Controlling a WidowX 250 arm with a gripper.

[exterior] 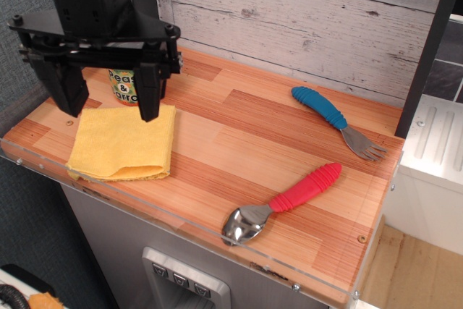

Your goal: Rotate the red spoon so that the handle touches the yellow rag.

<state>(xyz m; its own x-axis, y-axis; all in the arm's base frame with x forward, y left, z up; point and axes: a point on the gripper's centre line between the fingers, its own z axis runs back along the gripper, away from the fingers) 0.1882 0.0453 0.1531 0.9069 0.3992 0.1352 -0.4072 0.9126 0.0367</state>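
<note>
The red spoon (286, 202) lies on the wooden table near the front right, its metal bowl (244, 223) toward the front edge. The red ribbed handle (307, 187) points back and right, far from the yellow rag (124, 142). The rag is a folded square at the front left of the table. My gripper (108, 95) is open and empty, hanging above the rag's far edge, with one finger (149, 92) over the rag and the other (69, 88) past its left side.
A blue-handled metal fork (336, 121) lies at the back right. A can with a peas and carrots label (124, 86) stands behind the rag, partly hidden by my gripper. A clear plastic rim (181, 226) lines the table's front edge. A plank wall (304, 19) is behind.
</note>
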